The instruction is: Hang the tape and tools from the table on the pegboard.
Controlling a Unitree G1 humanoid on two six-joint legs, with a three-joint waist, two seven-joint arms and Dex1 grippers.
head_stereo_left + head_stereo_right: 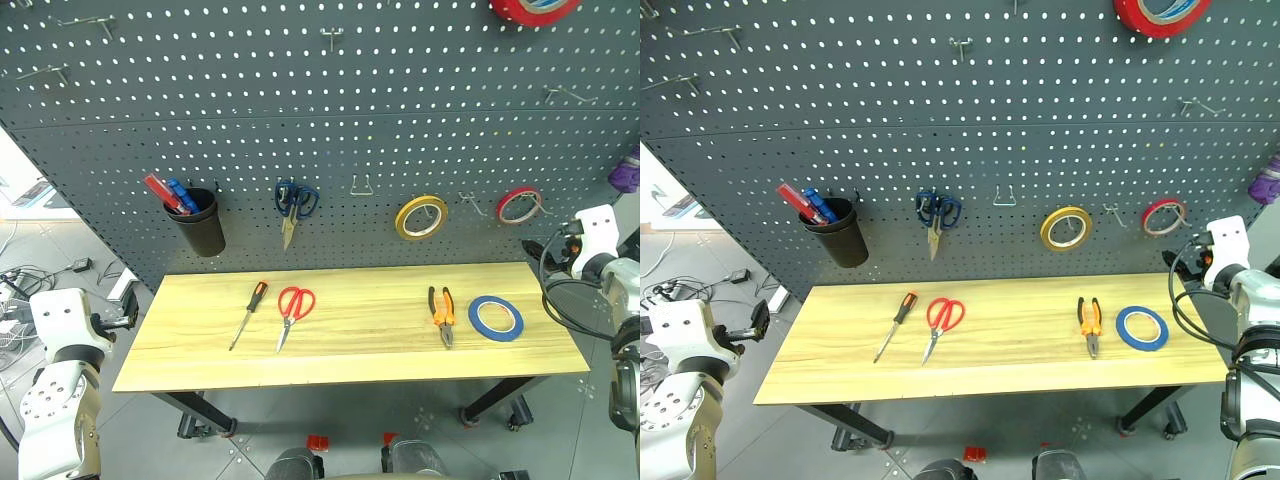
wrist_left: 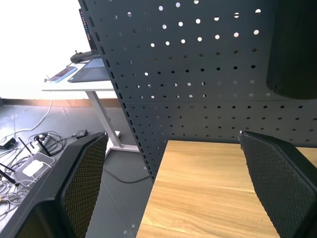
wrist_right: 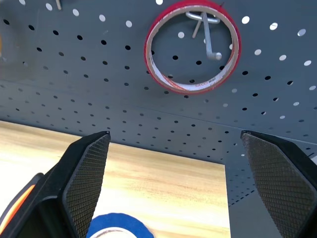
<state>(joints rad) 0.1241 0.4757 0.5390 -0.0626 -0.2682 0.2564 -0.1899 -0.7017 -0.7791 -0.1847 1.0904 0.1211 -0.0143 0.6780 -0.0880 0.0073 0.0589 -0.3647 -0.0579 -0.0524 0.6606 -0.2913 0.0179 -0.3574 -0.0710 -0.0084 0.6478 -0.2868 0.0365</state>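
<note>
On the light wood table (image 1: 350,355) lie, from left to right, a slim screwdriver (image 1: 248,313), red-handled scissors (image 1: 292,311), pliers (image 1: 441,313) with orange-and-black handles, and a flat blue tape (image 1: 496,318) ring. The dark grey pegboard (image 1: 320,110) rises behind the table. My left gripper (image 1: 122,310) hangs open beyond the table's left end, with nothing between its fingers (image 2: 84,183). My right gripper (image 1: 1185,258) is open and empty off the table's right end, above and behind the blue tape (image 3: 133,223).
On the pegboard hang a black cup of pens (image 1: 198,222), dark blue-handled scissors (image 1: 294,205), a yellow tape ring (image 1: 421,217), a red-and-white tape ring (image 3: 163,79) and a big red roll (image 1: 530,8). An empty hook (image 1: 361,186) sits between scissors and yellow ring. Cables lie on the floor at left.
</note>
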